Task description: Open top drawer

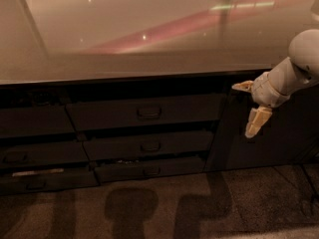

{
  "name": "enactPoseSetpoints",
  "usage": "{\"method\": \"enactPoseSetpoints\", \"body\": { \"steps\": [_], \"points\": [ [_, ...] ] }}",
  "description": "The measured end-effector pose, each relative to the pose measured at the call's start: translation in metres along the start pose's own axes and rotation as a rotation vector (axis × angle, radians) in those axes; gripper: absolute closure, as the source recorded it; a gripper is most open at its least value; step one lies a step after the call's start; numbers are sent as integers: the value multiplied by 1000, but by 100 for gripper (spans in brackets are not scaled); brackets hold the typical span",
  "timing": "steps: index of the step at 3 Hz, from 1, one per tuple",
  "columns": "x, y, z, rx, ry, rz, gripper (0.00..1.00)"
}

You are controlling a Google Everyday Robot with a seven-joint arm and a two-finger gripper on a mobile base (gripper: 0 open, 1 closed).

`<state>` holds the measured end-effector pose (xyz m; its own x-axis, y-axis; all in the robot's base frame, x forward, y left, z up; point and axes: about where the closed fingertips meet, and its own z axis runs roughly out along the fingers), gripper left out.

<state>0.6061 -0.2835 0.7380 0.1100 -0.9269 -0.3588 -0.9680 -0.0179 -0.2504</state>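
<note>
Splayed gripper [243, 110] just beside top drawer's [144, 112] right end

I am finding no text, label, brand, number or sign that can be read here: none is showing on the table [149, 59], on the top drawer [147, 113] front, or on my gripper [250, 106]. My gripper is hanging just below the table's front edge, near its right corner, with its fingers spread wide apart.
</note>
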Motion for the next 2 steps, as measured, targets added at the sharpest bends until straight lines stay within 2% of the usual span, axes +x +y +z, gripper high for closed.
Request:
{"method": "enactPoseSetpoints", "body": {
  "steps": [1, 2],
  "points": [
    [-1, 7, 1, 55, 29, -47, 0],
    [-4, 20, 3, 155, 80, -132, 0]
  ]
}}
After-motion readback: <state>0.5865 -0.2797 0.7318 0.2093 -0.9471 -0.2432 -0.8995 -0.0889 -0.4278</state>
